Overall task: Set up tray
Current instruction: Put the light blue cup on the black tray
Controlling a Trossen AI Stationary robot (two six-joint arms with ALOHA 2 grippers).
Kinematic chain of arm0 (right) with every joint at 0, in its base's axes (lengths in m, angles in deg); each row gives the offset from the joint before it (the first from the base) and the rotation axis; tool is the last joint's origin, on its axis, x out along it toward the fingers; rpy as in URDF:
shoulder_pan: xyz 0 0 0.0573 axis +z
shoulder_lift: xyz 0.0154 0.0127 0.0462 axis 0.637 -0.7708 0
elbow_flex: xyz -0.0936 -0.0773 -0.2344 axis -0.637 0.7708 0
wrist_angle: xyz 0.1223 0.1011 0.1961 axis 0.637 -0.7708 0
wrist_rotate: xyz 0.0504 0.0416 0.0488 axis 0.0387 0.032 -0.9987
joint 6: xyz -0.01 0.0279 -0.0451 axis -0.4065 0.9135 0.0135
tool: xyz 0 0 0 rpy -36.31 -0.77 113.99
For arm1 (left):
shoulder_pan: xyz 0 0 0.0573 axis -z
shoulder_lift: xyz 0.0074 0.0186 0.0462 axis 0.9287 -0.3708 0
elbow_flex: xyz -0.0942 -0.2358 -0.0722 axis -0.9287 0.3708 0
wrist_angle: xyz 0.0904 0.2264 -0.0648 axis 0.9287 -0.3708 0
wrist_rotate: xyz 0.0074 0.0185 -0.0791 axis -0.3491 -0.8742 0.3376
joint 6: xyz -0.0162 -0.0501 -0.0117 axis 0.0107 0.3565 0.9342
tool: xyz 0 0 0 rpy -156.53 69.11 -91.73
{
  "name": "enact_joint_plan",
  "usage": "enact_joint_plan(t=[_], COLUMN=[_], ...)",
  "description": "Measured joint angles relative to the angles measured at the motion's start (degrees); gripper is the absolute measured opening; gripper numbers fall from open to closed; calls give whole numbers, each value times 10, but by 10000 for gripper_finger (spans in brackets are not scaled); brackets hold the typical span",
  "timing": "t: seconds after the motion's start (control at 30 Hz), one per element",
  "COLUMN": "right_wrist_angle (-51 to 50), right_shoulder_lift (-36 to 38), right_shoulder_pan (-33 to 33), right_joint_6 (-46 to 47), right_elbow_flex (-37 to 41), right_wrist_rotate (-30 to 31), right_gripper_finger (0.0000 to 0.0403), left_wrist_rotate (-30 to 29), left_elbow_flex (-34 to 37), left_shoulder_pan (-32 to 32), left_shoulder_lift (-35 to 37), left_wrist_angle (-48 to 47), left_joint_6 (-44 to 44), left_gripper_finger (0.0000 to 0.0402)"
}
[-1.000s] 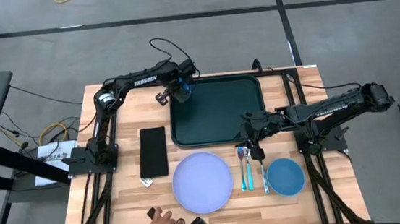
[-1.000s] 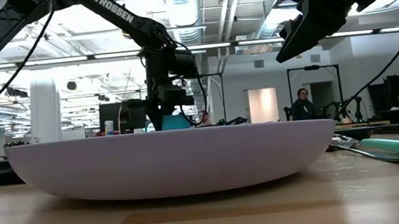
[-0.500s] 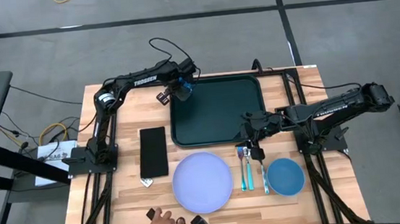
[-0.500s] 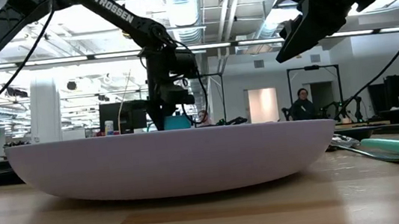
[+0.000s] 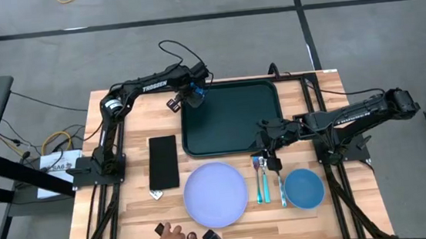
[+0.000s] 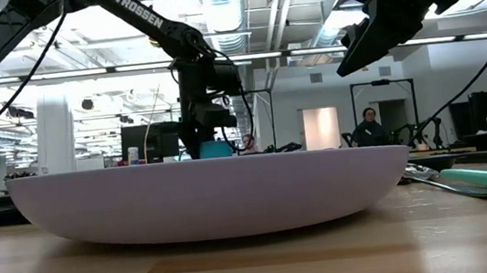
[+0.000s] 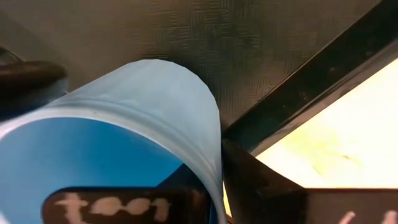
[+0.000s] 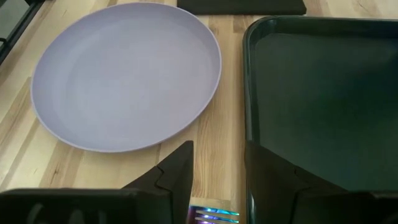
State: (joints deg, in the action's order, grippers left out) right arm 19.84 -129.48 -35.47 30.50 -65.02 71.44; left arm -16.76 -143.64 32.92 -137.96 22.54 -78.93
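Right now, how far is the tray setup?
Early. Done: nothing sits flat on the tray yet. In hand: left gripper holds a blue cup over the tray's far-left corner. Left: plate, bowl and cutlery are on the table; right gripper hovers open above the cutlery.

Most of the light blue plastic cup point(image 7: 124, 137) clamped in the left gripper point(image 5: 193, 98) is cut off by the left wrist view's edge. Ahead of the right gripper point(image 8: 217, 174), the dark green rimmed plastic tray point(image 8: 323, 93) is cropped — its far side unseen. Below its fingers, only iridescent metal fork tines point(image 8: 214, 216) are visible.
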Motion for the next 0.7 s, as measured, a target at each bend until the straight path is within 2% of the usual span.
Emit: enact_joint_plan(t=[0.7], right_wrist_angle=[0], right_shoulder_lift=[0], right_shoulder_pan=[0], right_joint_6=[0], right_elbow_flex=[0], right_wrist_rotate=[0], right_gripper_finger=[134], left_wrist_rotate=[-12], left_elbow_flex=[0], left_shoulder_pan=[4], left_shoulder_lift=[0], left_wrist_angle=[0], left_joint_6=[4], left_gripper_finger=[19])
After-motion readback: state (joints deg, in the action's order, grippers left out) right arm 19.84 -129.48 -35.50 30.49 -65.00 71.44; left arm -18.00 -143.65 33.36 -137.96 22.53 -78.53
